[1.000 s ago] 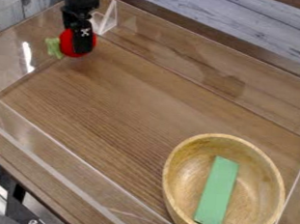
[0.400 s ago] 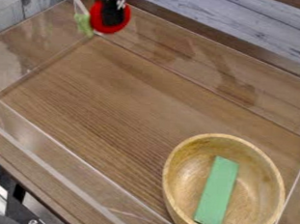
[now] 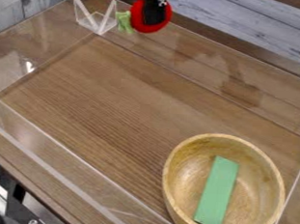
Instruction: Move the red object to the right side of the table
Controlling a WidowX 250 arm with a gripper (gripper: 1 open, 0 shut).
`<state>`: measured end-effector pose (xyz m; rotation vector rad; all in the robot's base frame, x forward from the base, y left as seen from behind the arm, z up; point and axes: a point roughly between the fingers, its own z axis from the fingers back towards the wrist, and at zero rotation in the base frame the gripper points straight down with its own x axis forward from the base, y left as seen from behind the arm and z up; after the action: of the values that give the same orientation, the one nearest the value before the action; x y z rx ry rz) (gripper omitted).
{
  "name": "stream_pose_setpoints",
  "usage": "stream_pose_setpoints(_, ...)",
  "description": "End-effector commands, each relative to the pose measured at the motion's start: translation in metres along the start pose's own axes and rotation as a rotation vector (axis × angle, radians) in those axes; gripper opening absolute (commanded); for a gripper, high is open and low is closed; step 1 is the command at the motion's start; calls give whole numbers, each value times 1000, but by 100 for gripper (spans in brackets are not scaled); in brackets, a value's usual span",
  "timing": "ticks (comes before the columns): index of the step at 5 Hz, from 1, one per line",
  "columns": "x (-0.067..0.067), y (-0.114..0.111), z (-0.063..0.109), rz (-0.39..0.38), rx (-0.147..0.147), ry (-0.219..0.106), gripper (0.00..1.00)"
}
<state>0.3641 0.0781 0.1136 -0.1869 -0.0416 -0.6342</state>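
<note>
The red object (image 3: 151,21), a small round red toy fruit with a green leafy end (image 3: 125,25) on its left, hangs above the far edge of the table (image 3: 127,112), near the top middle of the view. My black gripper (image 3: 148,9) comes down from the top edge and is shut on the fruit from above. Only the gripper's lower part shows; the arm is out of frame.
A round light wooden bowl (image 3: 185,199) sits at the near right with a flat green block (image 3: 217,192) inside. Low clear acrylic walls (image 3: 34,53) border the tabletop. A grey plank wall (image 3: 249,19) runs behind the far side.
The gripper closed on the red fruit at the far left, lifted it off the tabletop and carried it up and to the right along the far edge.
</note>
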Motion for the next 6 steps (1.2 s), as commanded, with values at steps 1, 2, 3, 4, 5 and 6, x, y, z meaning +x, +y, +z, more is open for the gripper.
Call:
stream_pose_setpoints(1,24,-27,6,-102,-5,-38,0)
stream_pose_setpoints(2,40,-54,-8,-181,-35,-21,0)
stream_pose_setpoints(3,43,-72,-27,-201,-57,-26,0)
stream_pose_setpoints(4,48,-87,-51,-235,-82,-16,0)
stream_pose_setpoints(5,46,-101,-66,-243,-100,0,0)
stream_pose_setpoints(6,45,-109,-75,-231,-109,5,0)
